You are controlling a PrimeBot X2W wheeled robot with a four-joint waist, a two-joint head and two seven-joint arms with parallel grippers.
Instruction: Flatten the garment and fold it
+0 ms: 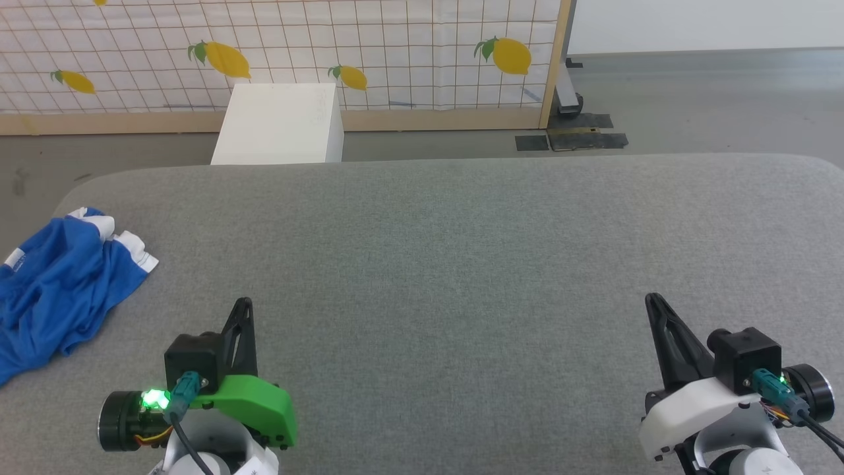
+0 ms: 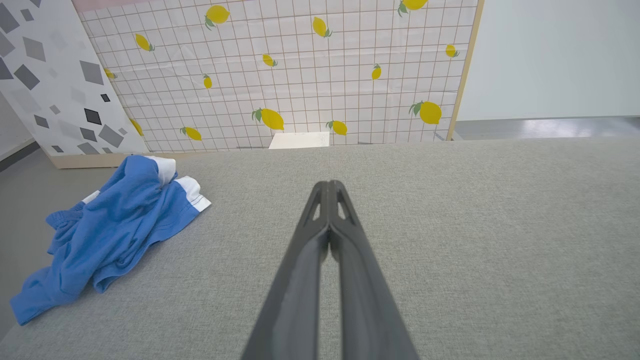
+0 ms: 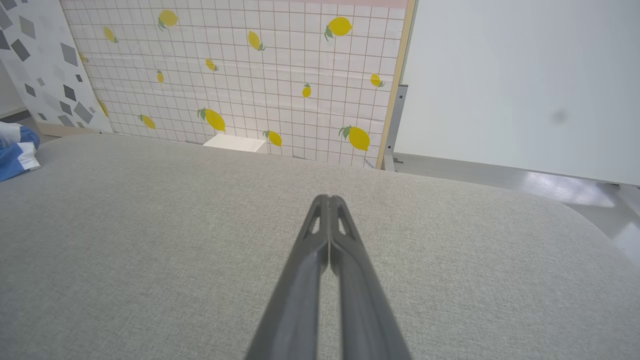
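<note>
Lying crumpled at the left edge of the grey pad (image 1: 461, 264), the garment (image 1: 59, 284) hangs partly over its rim. Both clenched and holding nothing, the left gripper (image 1: 245, 302) and right gripper (image 1: 653, 298) stand over the pad's near side.

The worktop (image 1: 461, 264) is lying open across the frame's middle and right; the garment (image 1: 59, 284) is sitting heaped at its left edge.

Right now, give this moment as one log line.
stage: folding not started | blue garment: crumpled, left edge of grey upholstered surface | left claw: shut, empty | right claw: shut, empty
</note>
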